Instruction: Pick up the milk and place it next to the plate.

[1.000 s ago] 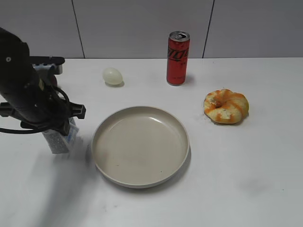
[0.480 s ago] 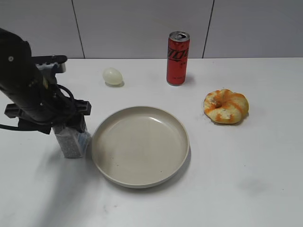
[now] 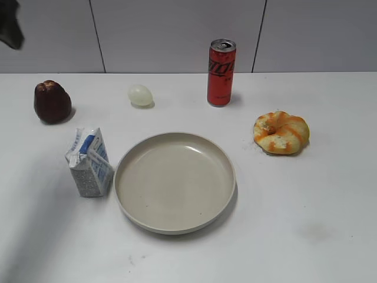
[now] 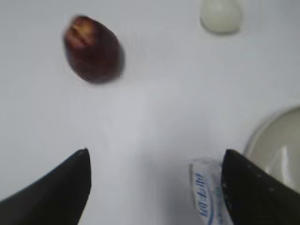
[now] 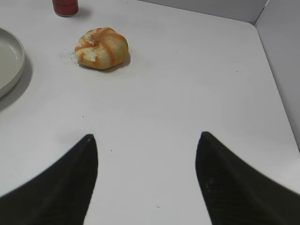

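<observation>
Black fingers of the left gripper (image 4: 154, 187) stood spread wide and empty, lifted clear since half a second earlier, when they still clasped the small white-and-blue paper milk carton (image 3: 89, 163). Below them it stood upright, released just beside the large beige-grey round plate (image 3: 175, 181), so the placing looked done. Beyond lay a dark red-brown fruit (image 4: 92, 54) and a pale egg (image 4: 221, 15); nothing blocked. The right gripper (image 5: 146, 180) hung open, a glazed bun (image 5: 101, 48) ahead.
</observation>
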